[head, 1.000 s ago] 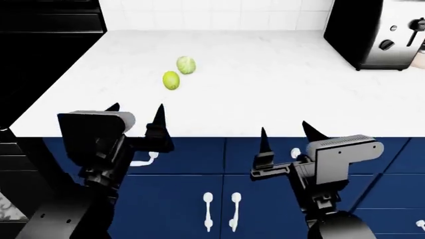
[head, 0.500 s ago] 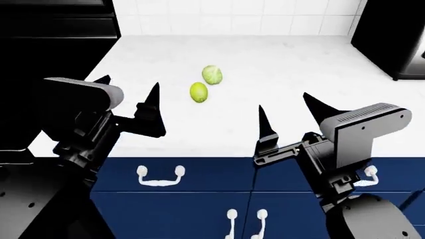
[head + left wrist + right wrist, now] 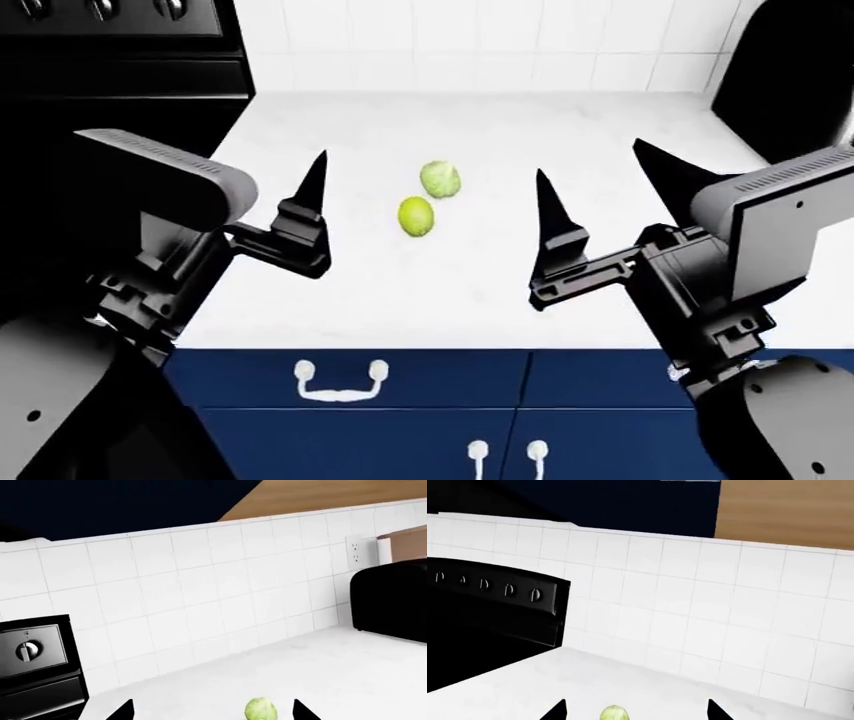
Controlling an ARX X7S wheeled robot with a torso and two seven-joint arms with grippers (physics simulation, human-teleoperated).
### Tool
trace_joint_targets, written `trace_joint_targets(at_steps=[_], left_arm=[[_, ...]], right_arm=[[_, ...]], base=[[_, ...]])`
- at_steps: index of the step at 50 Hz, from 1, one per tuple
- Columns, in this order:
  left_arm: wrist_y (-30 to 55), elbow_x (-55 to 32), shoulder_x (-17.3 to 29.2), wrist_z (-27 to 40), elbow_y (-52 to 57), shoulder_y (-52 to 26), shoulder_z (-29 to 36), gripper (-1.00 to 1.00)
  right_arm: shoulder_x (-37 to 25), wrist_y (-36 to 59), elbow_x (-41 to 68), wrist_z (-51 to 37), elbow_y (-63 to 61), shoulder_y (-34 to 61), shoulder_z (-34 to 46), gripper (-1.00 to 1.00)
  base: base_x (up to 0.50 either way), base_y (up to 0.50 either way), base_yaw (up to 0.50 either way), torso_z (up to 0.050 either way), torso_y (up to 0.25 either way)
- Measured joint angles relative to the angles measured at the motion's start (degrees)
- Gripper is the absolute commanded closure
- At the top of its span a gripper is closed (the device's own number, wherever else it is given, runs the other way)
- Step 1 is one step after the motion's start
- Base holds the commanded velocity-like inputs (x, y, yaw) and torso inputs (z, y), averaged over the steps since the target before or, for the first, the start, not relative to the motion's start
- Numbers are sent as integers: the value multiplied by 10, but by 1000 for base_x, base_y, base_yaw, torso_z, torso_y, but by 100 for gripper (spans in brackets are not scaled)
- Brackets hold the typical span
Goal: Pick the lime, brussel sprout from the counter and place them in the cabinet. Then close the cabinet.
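Lime (image 3: 416,216) lay on tabletop (image 3: 400,290) between both hands, just nearer than brussel sprout (image 3: 441,179); left hand (image 3: 260,215) closer; right hand (image 3: 607,205) farther; both released, empty

Both arms black, boxy, matte, hard-edged segments. Left pincer (image 3: 260,175): thin black blade-like fingers (image 3: 312,180) tapering to sharp points, grey-topped rectangular wrist housing with a ribbed edge. Right pincer (image 3: 601,190): same pointed black fingers (image 3: 547,205) on a stepped bracket, light grey box housing, rounded dark joint below. No visible cables or markings.
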State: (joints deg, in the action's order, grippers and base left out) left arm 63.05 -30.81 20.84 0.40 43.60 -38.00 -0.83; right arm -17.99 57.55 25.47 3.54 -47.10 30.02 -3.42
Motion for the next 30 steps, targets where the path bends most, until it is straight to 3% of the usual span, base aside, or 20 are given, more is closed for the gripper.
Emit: trace_joint_targets(at_steps=[16,30], left_arm=[[33,-26,-1,6,15,-21,-18,-100],[86,-61,-1,12,23,-54,-29,-100]], right_arm=[[-10,40,32,0,-17,37,-15,-100],[-4,119,101,2,-35,87,-58,-100]], base=[[302,407,0,50,10],[426,12,0,42,7]])
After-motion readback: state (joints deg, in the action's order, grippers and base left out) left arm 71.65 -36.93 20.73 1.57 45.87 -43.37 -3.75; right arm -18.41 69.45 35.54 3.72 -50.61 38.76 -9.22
